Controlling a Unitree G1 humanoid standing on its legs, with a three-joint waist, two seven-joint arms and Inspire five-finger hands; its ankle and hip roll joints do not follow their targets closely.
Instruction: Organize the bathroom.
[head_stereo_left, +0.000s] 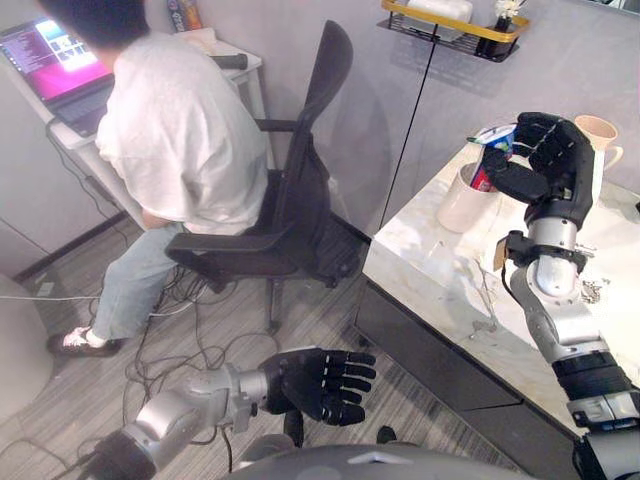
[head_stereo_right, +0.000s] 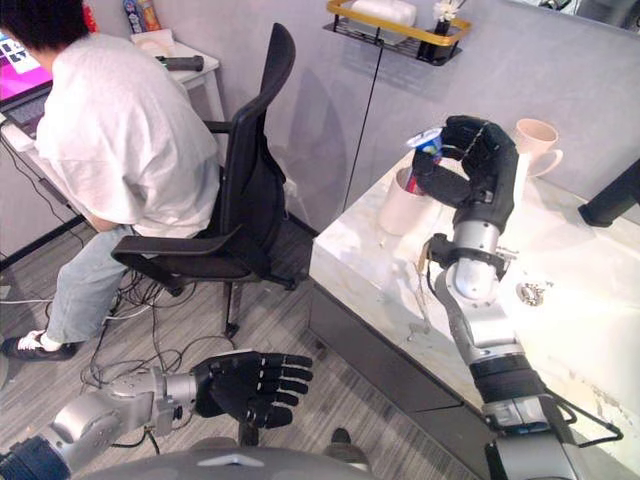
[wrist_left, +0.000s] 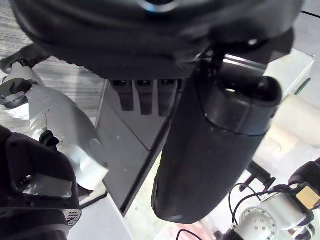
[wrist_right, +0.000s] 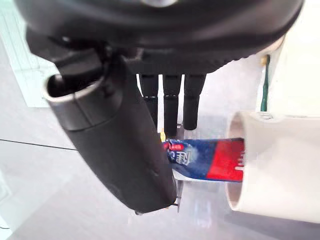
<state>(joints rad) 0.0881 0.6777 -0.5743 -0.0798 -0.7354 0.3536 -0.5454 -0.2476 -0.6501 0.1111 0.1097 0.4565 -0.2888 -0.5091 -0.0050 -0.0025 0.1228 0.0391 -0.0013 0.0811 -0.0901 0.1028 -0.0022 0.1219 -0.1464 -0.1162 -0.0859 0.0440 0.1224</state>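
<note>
A white cup (head_stereo_left: 465, 200) stands on the marble counter (head_stereo_left: 430, 270) near its back left corner. A blue and red toothpaste tube (wrist_right: 205, 160) sticks out of the cup (wrist_right: 270, 165). My right hand (head_stereo_left: 550, 155) hovers just above and behind the cup, nearly closed. Its fingers are curled and its thumb (wrist_right: 115, 135) crosses in front of the tube's end, gripping it. My left hand (head_stereo_left: 320, 385) hangs low over the floor in front of the counter, open and holding nothing.
A pink mug (head_stereo_left: 600, 135) stands behind my right hand. A wall shelf (head_stereo_left: 450, 25) with bottles hangs above the counter. The sink drain (head_stereo_right: 530, 293) and a black faucet (head_stereo_right: 610, 200) lie to the right. A person (head_stereo_left: 180, 130) sits on an office chair (head_stereo_left: 300, 200) at left.
</note>
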